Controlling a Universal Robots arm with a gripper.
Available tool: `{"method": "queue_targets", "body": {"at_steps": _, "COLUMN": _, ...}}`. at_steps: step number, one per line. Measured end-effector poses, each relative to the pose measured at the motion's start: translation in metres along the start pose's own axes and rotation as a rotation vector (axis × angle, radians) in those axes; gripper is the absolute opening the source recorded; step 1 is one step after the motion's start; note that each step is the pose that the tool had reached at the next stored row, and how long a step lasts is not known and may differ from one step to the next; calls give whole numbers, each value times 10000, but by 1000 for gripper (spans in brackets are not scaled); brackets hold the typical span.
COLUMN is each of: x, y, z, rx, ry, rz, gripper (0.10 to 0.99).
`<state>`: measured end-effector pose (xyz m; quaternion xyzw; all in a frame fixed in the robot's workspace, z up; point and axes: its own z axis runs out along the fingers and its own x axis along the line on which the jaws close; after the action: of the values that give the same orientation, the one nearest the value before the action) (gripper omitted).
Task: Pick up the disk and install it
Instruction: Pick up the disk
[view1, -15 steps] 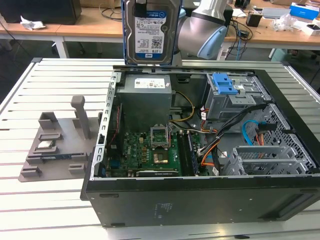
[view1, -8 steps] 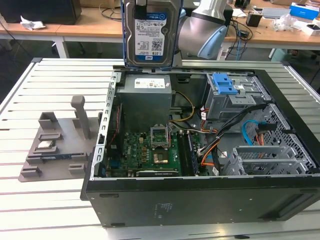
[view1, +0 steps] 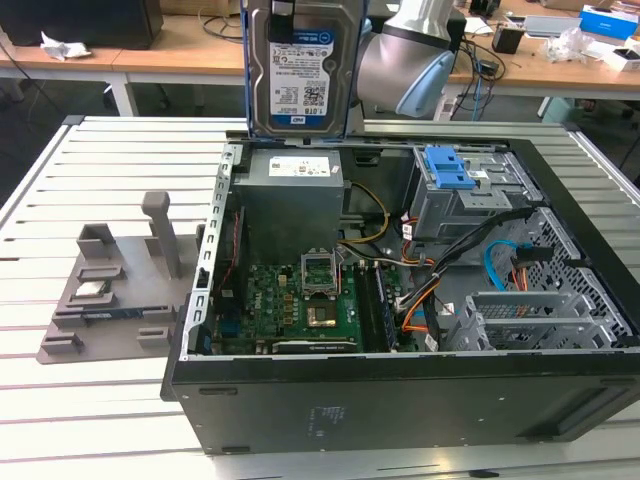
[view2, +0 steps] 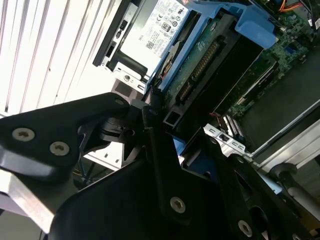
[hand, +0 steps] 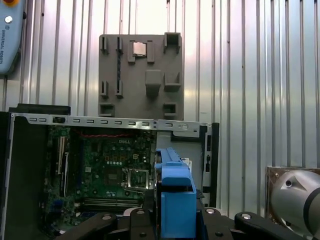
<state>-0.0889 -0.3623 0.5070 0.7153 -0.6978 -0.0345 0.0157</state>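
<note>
The disk (view1: 300, 65) hangs upright over the back of the open computer case (view1: 400, 410), its blue-and-white label facing the exterior view. A blue carrier frames its silver body. My gripper (hand: 175, 222) is shut on the disk, with black fingers (hand: 135, 220) on either side of the blue carrier edge (hand: 175, 192) in the first wrist view. In the second wrist view the disk's circuit-board side and connector (view2: 200, 62) show beyond the black fingers (view2: 160, 150). The disk sits above the power supply (view1: 295, 195), apart from it.
A grey metal drive cage (view1: 470, 205) with a blue latch (view1: 447, 170) sits at the case's back right in the exterior view. The motherboard (view1: 300, 290) and loose cables (view1: 420, 300) lie inside. A grey fixture tray (view1: 110, 290) holds a small silver chip (view1: 92, 291) on the slatted table (view1: 60, 400).
</note>
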Motion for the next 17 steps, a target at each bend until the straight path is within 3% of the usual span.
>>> {"method": "queue_targets", "body": {"at_steps": 17, "x": 151, "y": 2, "z": 24, "rx": 0, "ry": 0, "rz": 0, "gripper": 365}}
